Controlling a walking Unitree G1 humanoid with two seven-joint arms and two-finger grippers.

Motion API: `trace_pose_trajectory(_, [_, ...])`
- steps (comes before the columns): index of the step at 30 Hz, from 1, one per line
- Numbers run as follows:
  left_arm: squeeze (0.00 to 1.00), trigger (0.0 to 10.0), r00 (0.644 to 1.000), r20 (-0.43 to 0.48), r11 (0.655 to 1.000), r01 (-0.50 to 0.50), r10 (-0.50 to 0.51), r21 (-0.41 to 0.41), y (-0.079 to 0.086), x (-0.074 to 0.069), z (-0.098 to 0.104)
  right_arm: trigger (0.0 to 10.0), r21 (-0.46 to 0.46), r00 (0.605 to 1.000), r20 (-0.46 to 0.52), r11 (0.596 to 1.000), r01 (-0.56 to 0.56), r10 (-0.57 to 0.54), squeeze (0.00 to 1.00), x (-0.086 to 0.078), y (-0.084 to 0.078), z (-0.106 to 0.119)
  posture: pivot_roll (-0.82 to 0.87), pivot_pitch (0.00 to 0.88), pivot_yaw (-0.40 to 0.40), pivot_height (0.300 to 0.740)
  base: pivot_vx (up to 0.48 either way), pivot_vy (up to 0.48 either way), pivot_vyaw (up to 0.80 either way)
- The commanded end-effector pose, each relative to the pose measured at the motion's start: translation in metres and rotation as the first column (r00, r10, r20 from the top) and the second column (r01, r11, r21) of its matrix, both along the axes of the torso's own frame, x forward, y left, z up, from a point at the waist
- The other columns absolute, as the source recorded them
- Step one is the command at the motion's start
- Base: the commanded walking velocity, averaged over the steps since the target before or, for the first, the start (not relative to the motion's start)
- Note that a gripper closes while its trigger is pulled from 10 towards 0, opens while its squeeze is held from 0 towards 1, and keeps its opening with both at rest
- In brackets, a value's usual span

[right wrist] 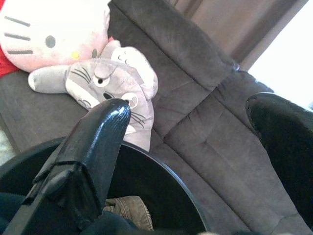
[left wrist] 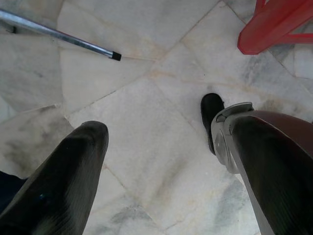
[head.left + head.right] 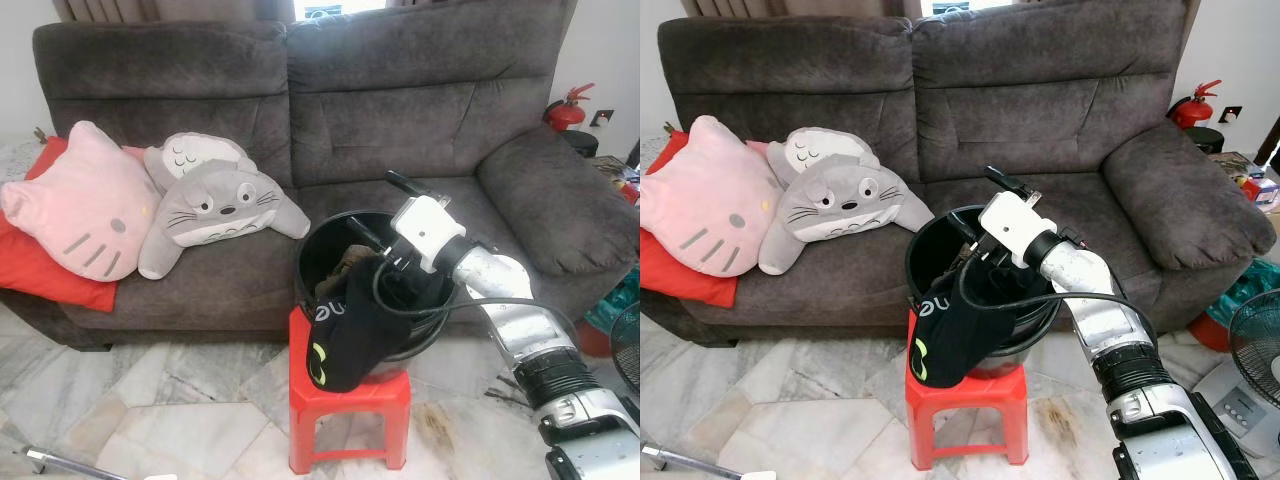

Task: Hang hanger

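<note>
- A metal pole (image 3: 60, 462) with a black tip lies on the marble floor (image 3: 150, 390) at far left; the left claw (image 2: 161, 161) hangs above those tiles, its two black fingers spread wide and holding nothing.
- On the grey sofa (image 3: 420, 110), a pink cat-face cushion (image 3: 75, 200) rests on a red cushion (image 3: 40, 270), touching a grey Totoro plush (image 3: 215, 210) with a second grey plush (image 3: 190, 152) tucked behind it.
- In front of the sofa, a red plastic stool (image 3: 345, 400) carries a black bucket (image 3: 315, 250), which holds crumpled brownish cloth (image 1: 124, 208).
- A black garment (image 3: 345, 335) with pale lettering drapes over the bucket's front rim and down past the stool's seat.
- The right claw (image 1: 195, 142), on a white wrist at the end of the silver arm, sits at the bucket's mouth; its black fingers stand well apart with nothing between them, one fingertip (image 1: 110, 117) just above the rim.
- No hanger can be made out among the bucket's contents.
- A red fire extinguisher (image 3: 567, 110) stands behind the sofa's right armrest, and part of a fan (image 3: 1255, 345) shows at far right.
</note>
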State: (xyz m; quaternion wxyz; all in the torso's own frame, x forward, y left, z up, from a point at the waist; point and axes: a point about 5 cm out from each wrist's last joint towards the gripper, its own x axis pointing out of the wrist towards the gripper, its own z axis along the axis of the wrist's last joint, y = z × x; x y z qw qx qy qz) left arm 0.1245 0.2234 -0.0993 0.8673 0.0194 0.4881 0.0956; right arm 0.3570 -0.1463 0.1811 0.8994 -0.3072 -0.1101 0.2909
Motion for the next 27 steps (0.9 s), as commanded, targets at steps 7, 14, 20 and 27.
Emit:
trace_pose_trajectory(7, [0.0, 10.0, 1.0, -0.007, 1.0, -0.007, 0.007, 0.003, 0.003, -0.0008, 0.0001, 10.0, 0.014, 1.0, 0.013, 1.0, 0.026, -0.026, 0.0, 0.0027, -0.0014, 0.0063, -0.23, 0.0, 0.081, 0.74, 0.268, 0.0, 0.0])
trace_pose_trajectory(14, [0.0, 10.0, 1.0, -0.001, 1.0, -0.004, 0.004, 0.003, 0.0013, 0.0001, 0.0002, 10.0, 0.016, 0.999, 0.01, 0.999, 0.032, -0.032, 0.0, 0.0035, -0.0018, 0.0058, -0.22, 0.0, 0.081, 0.74, 0.268, 0.0, 0.0])
trace_pose_trajectory(20, [0.0, 10.0, 1.0, 0.001, 1.0, -0.002, 0.002, 0.005, -0.0009, 0.0006, 0.0, 10.0, 0.011, 1.0, 0.009, 1.0, 0.027, -0.027, 0.0, 0.0031, -0.0014, 0.0056, -0.22, 0.0, 0.079, 0.74, 0.0, 0.0, 0.0])
trace_pose_trajectory(27, [0.0, 10.0, 1.0, 0.003, 1.0, 0.006, -0.006, 0.003, -0.0028, 0.001, -0.0002, 10.0, 0.008, 0.999, 0.012, 0.999, 0.031, -0.031, 0.0, 0.0033, -0.003, 0.0062, -0.23, 0.0, 0.08, 0.74, 0.0, 0.0, 0.0])
